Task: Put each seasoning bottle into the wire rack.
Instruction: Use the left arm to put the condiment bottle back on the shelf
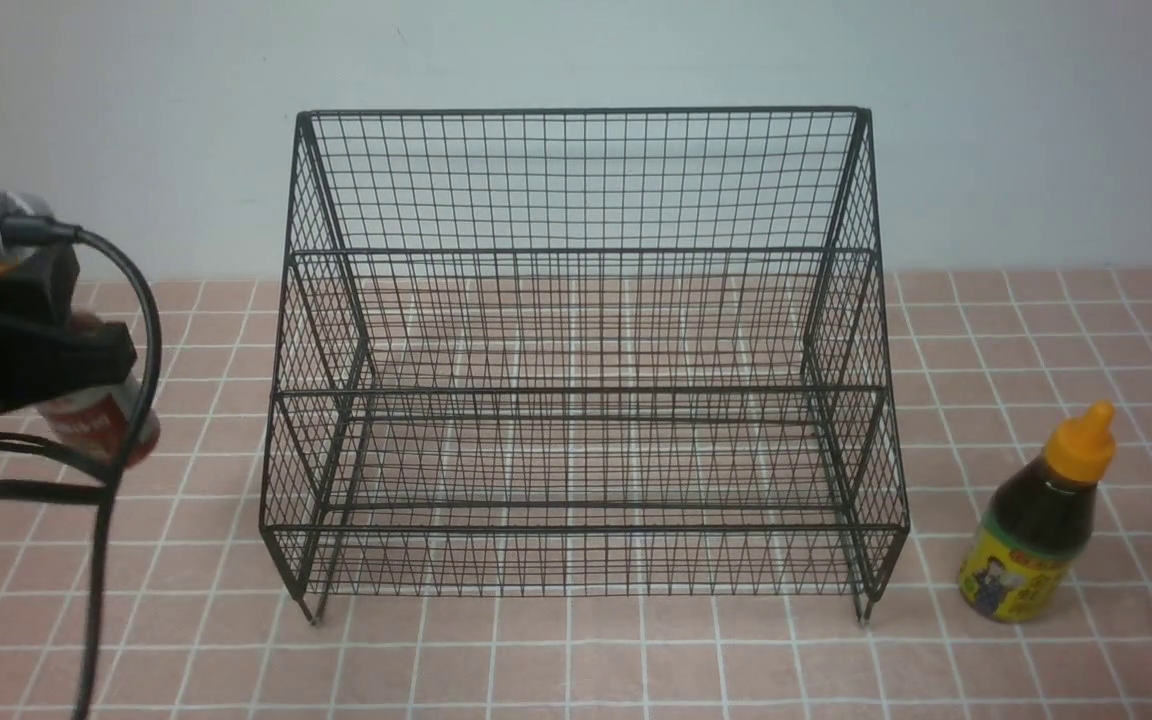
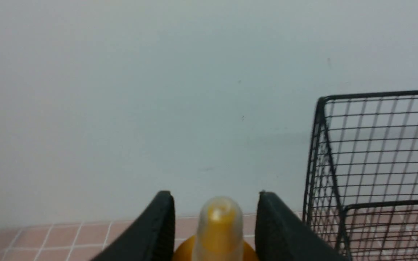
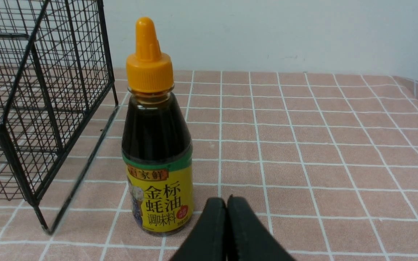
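- Front: left end effector (image 1: 76,385) is clamped on the tilted red bottle (image 1: 101,428), left of the wire rack (image 1: 586,350). It could clip the side mesh swinging in.
- Left wrist: nozzle (image 2: 219,224) sits between the fingers (image 2: 154,232).
- Right wrist: right end effector (image 3: 227,224) is pinched shut and empty, with the dark bottle (image 3: 157,145) upright on the counter (image 3: 339,145) just beyond.

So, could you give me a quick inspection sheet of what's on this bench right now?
Surface: tabletop of pink tiles with white joints.
Job's things: black wire rack, no bottle in it; dark bottle upright on the tiles to its right; red bottle to its left, tilted.
Clutter: nothing seen.
Grippers: left gripper closed on the red bottle; right gripper shut and empty, close to the dark bottle.
Cables: black cable looping down from the left arm.
Surroundings: plain pale wall behind.
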You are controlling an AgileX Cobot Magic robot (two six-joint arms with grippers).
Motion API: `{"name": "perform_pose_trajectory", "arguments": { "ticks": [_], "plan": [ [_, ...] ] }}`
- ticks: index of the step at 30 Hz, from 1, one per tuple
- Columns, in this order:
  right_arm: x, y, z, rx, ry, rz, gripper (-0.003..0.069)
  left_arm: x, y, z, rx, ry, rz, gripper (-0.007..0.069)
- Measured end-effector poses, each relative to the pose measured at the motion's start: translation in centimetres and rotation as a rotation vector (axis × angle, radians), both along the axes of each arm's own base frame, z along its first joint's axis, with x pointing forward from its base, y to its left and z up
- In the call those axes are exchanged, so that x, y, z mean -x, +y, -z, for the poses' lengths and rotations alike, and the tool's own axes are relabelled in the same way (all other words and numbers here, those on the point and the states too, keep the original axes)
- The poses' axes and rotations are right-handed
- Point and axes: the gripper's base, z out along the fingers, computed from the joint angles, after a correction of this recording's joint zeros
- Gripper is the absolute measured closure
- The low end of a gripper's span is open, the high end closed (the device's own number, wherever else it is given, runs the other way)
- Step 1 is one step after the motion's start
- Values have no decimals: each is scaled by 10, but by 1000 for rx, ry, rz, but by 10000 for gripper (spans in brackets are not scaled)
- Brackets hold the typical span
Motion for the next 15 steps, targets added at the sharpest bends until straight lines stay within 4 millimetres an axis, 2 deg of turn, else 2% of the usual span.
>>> {"name": "perform_pose_trajectory", "arguments": {
  "ticks": [1, 2, 5, 10, 14, 15],
  "plan": [
    [0, 0, 0, 0, 0, 0, 673, 1, -1, -1, -9, 8, 7, 365],
    [0, 0, 0, 0, 0, 0, 673, 11, -4, -14, -29, -11, 37, 365],
    [0, 0, 0, 0, 0, 0, 673, 25, -14, -26, -7, -30, 101, 365],
    [0, 0, 0, 0, 0, 0, 673, 34, -37, -29, 38, -37, 228, 365],
    [0, 0, 0, 0, 0, 0, 673, 35, -65, -22, 46, 4, 375, 365],
    [0, 0, 0, 0, 0, 0, 673, 35, -67, -21, 45, 6, 380, 365]
  ]
}}
